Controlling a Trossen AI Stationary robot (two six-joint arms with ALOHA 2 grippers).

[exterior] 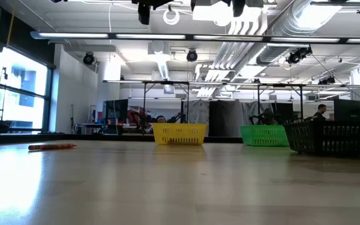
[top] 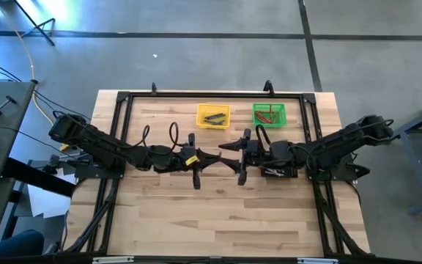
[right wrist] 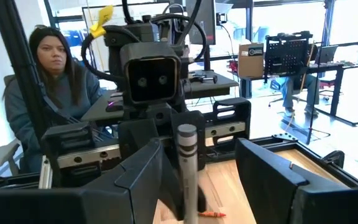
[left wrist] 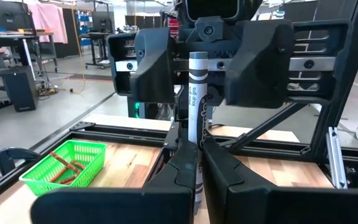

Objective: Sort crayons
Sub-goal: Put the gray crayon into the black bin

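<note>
Table (top: 218, 220) is nearly bare. Yellow bin (top: 213, 115) and green bin (top: 269, 114) at the far edge already hold crayons, so sorting appears well advanced. One orange crayon (exterior: 52, 147) lies loose on the boards. Left gripper (top: 215, 156), mid-table, is clamped on a grey crayon (left wrist: 196, 118) held upright. Right gripper (top: 229, 152) faces it, fingers wide apart around that stick, not gripping; handover seems pending.
</note>
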